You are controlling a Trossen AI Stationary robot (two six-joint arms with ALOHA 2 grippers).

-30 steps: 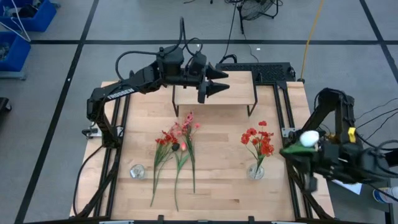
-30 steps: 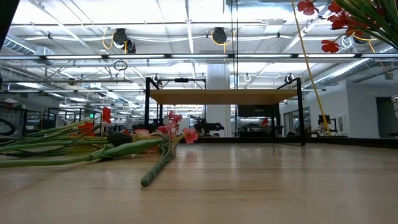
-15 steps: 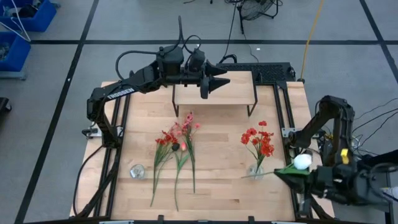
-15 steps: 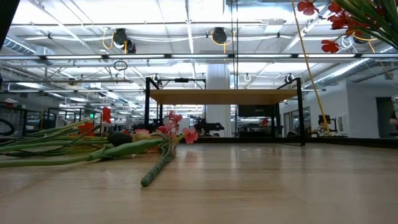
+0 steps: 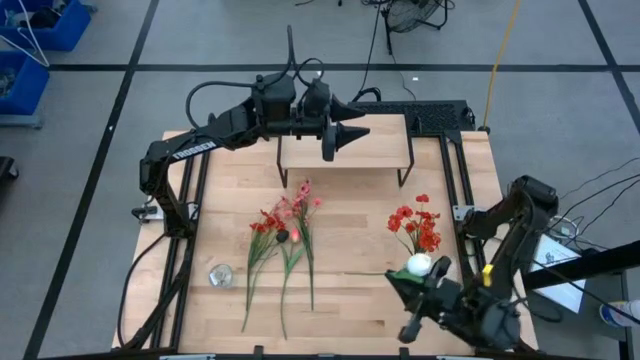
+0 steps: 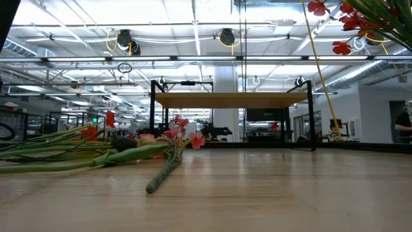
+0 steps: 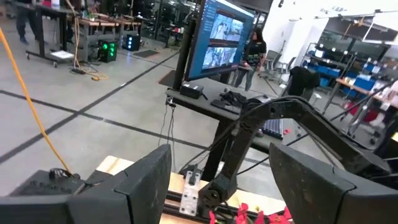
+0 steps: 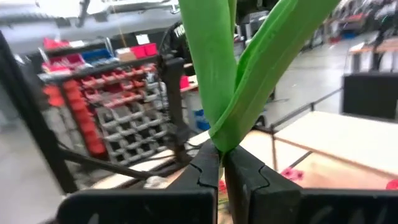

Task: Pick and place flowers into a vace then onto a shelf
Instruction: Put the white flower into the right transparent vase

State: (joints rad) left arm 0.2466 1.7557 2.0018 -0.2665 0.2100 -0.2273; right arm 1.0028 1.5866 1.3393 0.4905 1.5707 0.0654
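Clamped shut on a green stem [image 8: 233,81], the right gripper [image 5: 402,288] hovers over the near right part of the table [image 5: 350,220], and the stem's single white bud [image 5: 419,264] shows just beside it in the high view. In the right wrist view the two dark fingers [image 8: 245,171] pinch the stem and its leaf where they meet. Next to the bud stands one bunch of red flowers [image 5: 417,224], whose base is hidden by the arm. Well to the left, several loose flowers [image 5: 285,225] with red and pink blossoms lie flat on the wood, their stems fanned toward the near edge; an exact count is hard to make, though at least four stems show. One small clear glass object [image 5: 220,274] sits near the left edge, apart from the stems. At the far side stands one shelf [image 5: 375,148], bare on top. Over its left part the left gripper [image 5: 352,128] hangs with its fingers spread and nothing between them.
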